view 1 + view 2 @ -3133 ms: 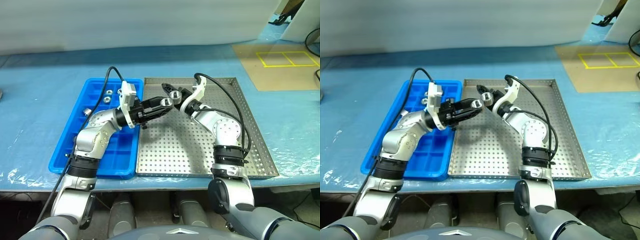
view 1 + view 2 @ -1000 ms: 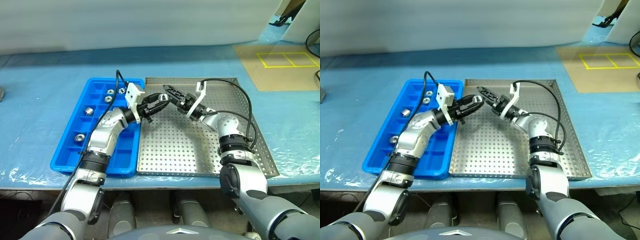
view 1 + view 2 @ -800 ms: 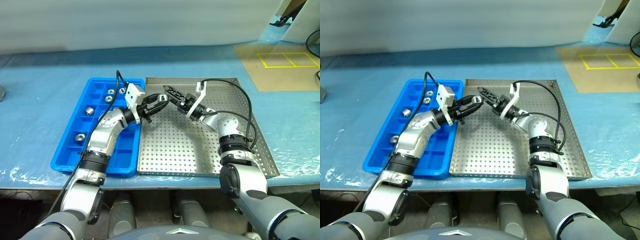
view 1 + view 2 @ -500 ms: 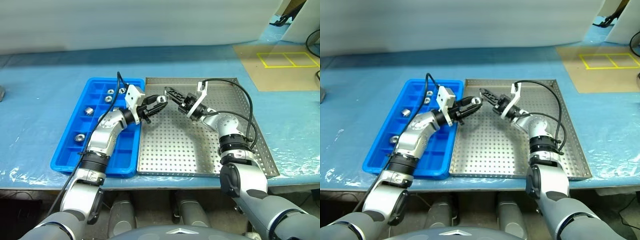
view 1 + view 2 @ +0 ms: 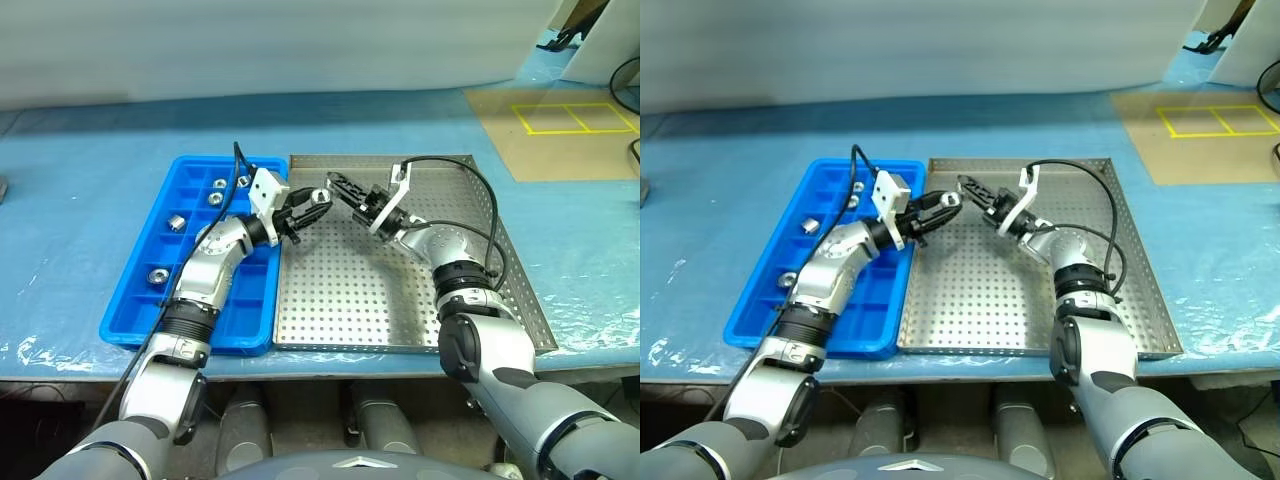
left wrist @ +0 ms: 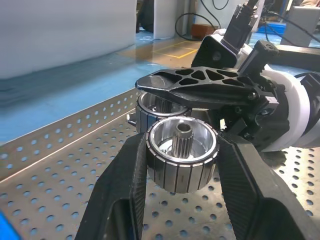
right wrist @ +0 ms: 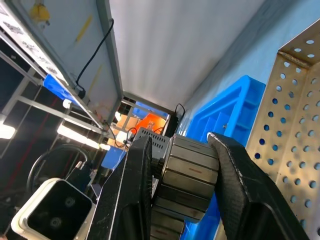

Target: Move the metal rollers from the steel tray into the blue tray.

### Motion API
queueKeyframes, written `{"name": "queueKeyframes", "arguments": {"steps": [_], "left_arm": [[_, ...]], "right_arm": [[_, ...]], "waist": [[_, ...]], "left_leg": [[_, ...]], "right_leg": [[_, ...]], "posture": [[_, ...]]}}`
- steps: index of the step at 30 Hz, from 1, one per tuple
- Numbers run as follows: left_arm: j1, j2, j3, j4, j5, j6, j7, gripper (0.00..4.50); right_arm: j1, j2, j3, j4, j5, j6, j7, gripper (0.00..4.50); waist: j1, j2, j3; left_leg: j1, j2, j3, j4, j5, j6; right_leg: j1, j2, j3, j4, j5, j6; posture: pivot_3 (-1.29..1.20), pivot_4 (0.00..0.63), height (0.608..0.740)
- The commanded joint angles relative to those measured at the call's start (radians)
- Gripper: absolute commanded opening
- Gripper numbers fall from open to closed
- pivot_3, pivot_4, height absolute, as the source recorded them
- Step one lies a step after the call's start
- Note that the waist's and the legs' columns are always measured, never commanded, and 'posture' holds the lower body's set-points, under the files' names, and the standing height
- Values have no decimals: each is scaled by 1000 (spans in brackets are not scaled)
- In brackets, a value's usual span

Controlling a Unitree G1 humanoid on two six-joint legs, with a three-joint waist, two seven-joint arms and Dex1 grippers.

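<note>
- From the head views we see our left end effector (image 5: 312,201) and right end effector (image 5: 338,186) meeting above the far left part of the steel tray (image 5: 470,330), close to the blue tray (image 5: 140,310). Five metal rollers (image 5: 158,274) lie in the blue tray's compartments on the blue-covered table (image 5: 70,200).
- In the left wrist view our left fingers (image 6: 125,185) are clamped on a grooved roller (image 6: 182,152) above the perforated floor; the right end effector's finger lies across a second roller (image 6: 155,106) right behind it.
- In the right wrist view our right fingers (image 7: 234,185) sit against both sides of a ribbed roller (image 7: 187,175), partly closed on it.
</note>
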State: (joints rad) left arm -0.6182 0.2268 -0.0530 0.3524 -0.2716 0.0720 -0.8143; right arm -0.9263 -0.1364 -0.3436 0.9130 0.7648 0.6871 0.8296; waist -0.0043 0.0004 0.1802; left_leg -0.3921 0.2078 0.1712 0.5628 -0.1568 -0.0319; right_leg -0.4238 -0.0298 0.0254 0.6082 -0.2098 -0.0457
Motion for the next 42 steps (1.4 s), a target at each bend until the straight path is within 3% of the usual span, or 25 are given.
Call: {"name": "queueKeyframes", "arguments": {"steps": [1, 15, 22, 33, 42], "left_arm": [[1, 106, 140, -11, -41, -43, 22, 1690], [74, 199, 190, -22, -63, -81, 75, 1690], [80, 220, 235, -33, -67, -73, 70, 1690], [258, 366, 247, -325, -168, 163, -51, 1690], [418, 475, 348, -426, -188, 203, -43, 1690]], "right_arm": [[-27, -81, -154, 55, 35, -183, -52, 1273], [-72, -131, -177, 227, 6, -331, -18, 1273], [-71, -82, -181, 154, -23, -331, -6, 1273], [-43, -83, -89, 120, -114, -292, 111, 1273], [-39, -58, -19, 144, -200, -311, 191, 1273]], "waist": [[0, 0, 0], [30, 1, 0], [20, 0, 0], [21, 0, 0], [28, 0, 0]], "left_leg": [[0, 0, 0, 0, 0, 0], [-7, 1, 2, 0, 0, 1], [-10, 2, 4, 2, 1, 1], [-12, 2, 4, 1, 4, 2], [-12, 2, 4, 1, 4, 2]], "right_leg": [[0, 0, 0, 0, 0, 0], [-5, -2, -3, 0, 0, -1], [-13, -2, -1, 6, 0, -1], [-16, -2, -2, 10, -1, -2], [-16, -3, -3, 10, -1, -2]], "posture": [[-257, 150, 740], [-213, 150, 740], [-214, 150, 740], [-171, 150, 740], [-89, 150, 740]]}}
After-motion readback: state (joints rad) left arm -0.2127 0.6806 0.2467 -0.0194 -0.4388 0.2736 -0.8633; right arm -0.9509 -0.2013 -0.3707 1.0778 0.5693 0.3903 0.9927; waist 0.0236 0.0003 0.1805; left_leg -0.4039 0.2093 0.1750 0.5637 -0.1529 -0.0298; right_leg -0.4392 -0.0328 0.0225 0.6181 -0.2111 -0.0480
